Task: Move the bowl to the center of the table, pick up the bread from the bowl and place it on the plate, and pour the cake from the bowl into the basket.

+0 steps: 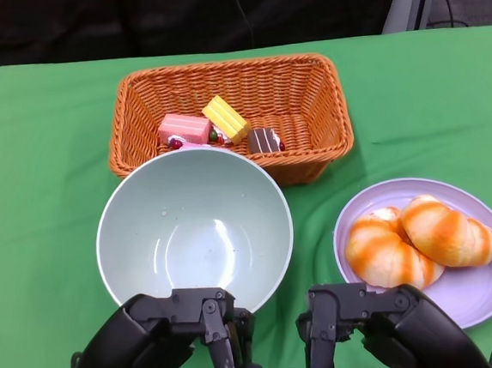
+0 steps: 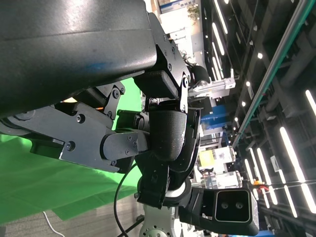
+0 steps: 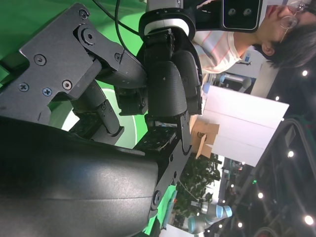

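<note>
The pale green bowl [image 1: 111,215] stands empty at the table's middle, just in front of the orange wicker basket [image 1: 218,67]. In the basket lie a pink cake [image 1: 182,127], a yellow cake [image 1: 226,119] and a chocolate cake [image 1: 264,139]. Two orange-striped bread rolls [image 1: 444,231] sit on the lilac plate [image 1: 473,300] at the right. My left hand [image 1: 170,346] is at the bowl's near rim, its fingers curled in and holding nothing. My right hand [image 1: 383,323] hangs between bowl and plate, fingers curled too. The wrist views show each hand [image 3: 163,89] [image 2: 163,133] folded on itself.
A green cloth [image 1: 36,151] covers the table, with bare cloth to the left of bowl and basket. The plate lies close to the table's right front. A person [image 3: 276,34] is seen beyond the table in the right wrist view.
</note>
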Controlling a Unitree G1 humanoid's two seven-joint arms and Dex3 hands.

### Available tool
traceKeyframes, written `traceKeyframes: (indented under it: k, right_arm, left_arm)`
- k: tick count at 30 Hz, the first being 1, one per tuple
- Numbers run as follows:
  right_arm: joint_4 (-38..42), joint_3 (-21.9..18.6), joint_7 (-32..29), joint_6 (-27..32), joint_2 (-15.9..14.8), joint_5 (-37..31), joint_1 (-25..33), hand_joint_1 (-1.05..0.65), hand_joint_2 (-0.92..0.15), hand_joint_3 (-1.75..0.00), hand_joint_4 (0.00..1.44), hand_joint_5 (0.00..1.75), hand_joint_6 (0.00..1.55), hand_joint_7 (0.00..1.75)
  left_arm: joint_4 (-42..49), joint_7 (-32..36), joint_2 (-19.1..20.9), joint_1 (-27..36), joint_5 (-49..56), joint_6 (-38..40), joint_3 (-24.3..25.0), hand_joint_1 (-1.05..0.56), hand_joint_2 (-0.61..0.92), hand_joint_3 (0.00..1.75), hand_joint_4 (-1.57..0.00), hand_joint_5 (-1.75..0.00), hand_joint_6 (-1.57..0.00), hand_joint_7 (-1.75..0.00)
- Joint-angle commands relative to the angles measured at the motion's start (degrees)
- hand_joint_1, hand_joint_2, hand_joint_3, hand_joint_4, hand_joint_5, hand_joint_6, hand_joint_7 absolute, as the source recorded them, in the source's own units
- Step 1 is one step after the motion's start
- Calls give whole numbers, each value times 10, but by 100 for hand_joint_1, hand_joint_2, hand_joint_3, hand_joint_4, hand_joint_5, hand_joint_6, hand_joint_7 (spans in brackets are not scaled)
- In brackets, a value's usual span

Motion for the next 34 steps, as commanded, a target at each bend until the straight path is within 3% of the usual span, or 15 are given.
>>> traceKeyframes:
  k: [1, 14, 18, 23, 34]
  right_arm:
    - [-7, -1, -8, 3, -5, -2, 3, -31, -37, -130, 96, 175, 77, 155]
    - [44, -25, -57, -45, 23, -12, -21, -31, -38, -132, 90, 175, 72, 160]
    - [47, -33, -63, -40, 28, -6, -29, -26, -40, -134, 89, 175, 69, 160]
    - [50, -37, -68, -43, 28, -11, -34, -25, -39, -135, 90, 175, 68, 162]
    - [58, -42, -73, -44, 25, -16, -41, -26, -38, -136, 89, 175, 69, 163]
  left_arm:
    - [-4, -14, -5, 3, 12, 1, 14, -21, 92, 44, -77, -175, -71, -154]
    - [33, -14, -59, -13, 48, -21, 55, -14, 91, 47, -77, -170, -72, -150]
    - [44, -10, -72, -19, 61, -29, 67, -13, 70, 89, -75, -174, -67, -156]
    - [46, -10, -81, -21, 67, -29, 73, -11, 59, 109, -76, -173, -68, -156]
    - [51, -12, -87, -22, 77, -32, 80, -14, 62, 103, -74, -174, -67, -156]
